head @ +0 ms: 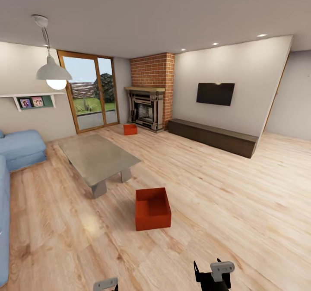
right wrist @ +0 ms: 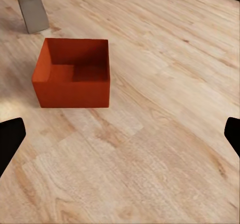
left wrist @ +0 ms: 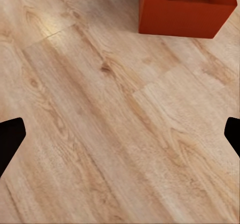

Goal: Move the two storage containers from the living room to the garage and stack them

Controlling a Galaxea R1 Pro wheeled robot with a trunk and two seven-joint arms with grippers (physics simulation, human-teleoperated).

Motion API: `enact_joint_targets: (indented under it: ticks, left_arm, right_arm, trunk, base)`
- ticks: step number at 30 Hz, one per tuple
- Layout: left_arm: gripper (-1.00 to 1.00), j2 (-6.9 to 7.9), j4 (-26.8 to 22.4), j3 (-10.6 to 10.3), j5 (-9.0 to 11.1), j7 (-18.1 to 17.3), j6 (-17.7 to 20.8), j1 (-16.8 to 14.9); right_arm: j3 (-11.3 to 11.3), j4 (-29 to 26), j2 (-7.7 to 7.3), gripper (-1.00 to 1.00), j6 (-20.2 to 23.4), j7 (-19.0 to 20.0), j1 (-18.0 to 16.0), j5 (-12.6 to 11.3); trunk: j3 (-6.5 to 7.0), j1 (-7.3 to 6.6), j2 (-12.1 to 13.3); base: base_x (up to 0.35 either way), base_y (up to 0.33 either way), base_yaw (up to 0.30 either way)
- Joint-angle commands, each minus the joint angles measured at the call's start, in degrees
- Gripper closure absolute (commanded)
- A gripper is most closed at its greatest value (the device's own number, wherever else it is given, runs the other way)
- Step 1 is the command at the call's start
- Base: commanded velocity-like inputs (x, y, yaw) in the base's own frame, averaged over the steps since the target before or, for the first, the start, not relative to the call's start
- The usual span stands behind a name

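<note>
I am in the living room, on light wood-plank flooring. One storage container [head: 152,208], an orange-red open-topped bin, stands empty on the planks a short way ahead of me, beside the low table. Its near wall is at the edge of the left wrist view [left wrist: 182,14], and the right wrist view takes in the whole bin [right wrist: 72,74]. The second storage container [head: 130,129] sits far back by the fireplace. My left gripper [left wrist: 120,139] and right gripper [right wrist: 120,139] are both open with nothing between them, hanging short of the near bin. The right gripper [head: 211,276] sits low in the head view.
A grey low table [head: 97,157] stands left of the near bin, its leg [right wrist: 32,9] close behind it. A blue sofa [head: 21,148] lines the left side. The brick fireplace [head: 149,105], glass doors [head: 90,92] and long dark cabinet [head: 211,136] line the back. Open planks stretch right.
</note>
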Motion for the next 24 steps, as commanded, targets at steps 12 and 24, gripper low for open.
enact_joint_targets:
  ticks: [12,24]
  left_arm:
    - [-1.0,-0.52,0.0,-0.2,0.7,0.1,-0.1,0.0]
    - [-1.0,-0.49,0.0,-0.1,0.6,0.1,-0.1,0.0]
  right_arm:
    - [0.1,0.1,0.03,-1.0,-0.1,-0.3,0.0,0.7]
    - [0.1,0.1,0.04,-1.0,-0.1,-0.3,0.0,0.3]
  trunk:
    - [-0.02,0.04,0.0]
    - [-0.02,0.04,0.0]
  base:
    - [0.297,0.0,0.0]
    - [0.265,0.0,0.0]
